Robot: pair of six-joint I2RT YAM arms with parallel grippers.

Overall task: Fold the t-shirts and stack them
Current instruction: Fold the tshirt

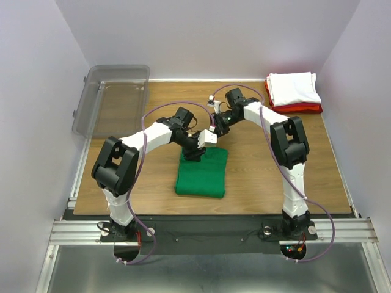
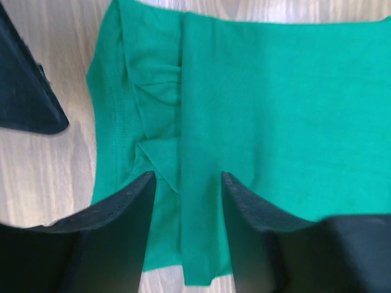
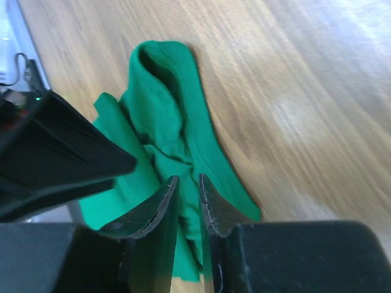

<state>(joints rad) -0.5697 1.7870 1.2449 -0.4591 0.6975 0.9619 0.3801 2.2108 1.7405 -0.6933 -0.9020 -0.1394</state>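
1. Clear grey plastic bin (image 1: pixel 113 97): far left corner of the table (image 1: pixel 269 177), overhanging its left edge. Nothing can be made out inside it.

2. Left arm (image 1: pixel 153 135): reaches from its base in towards the table centre.

3. Left gripper (image 2: pixel 186 178): poised over the far edge of the green t-shirt (image 1: pixel 201 176). Fingers (image 2: pixel 131 207) parted, one on either side of a lengthwise fold ridge in the cloth. The cloth below lies flat and nothing is clamped.

4. Green t-shirt: centre of the table, towards the near side, folded into a rough rectangle. Its far end is bunched and creased where both grippers meet. Wood shows all around it.

5. Right gripper (image 3: pixel 188 180): just beside the left gripper, at the same far end of the green t-shirt. Fingers (image 3: pixel 160 204) drawn close, leaving a narrow slit. Green cloth shows in the slit; cannot tell whether it is pinched or merely lies beneath.

6. Right arm (image 1: pixel 287 143): arches from its base towards the centre.

7. White t-shirt (image 1: pixel 293 87): far right corner, folded, resting on top of item 8.

8. Red t-shirt (image 1: pixel 303 108): folded, under the white one, only its edges showing.
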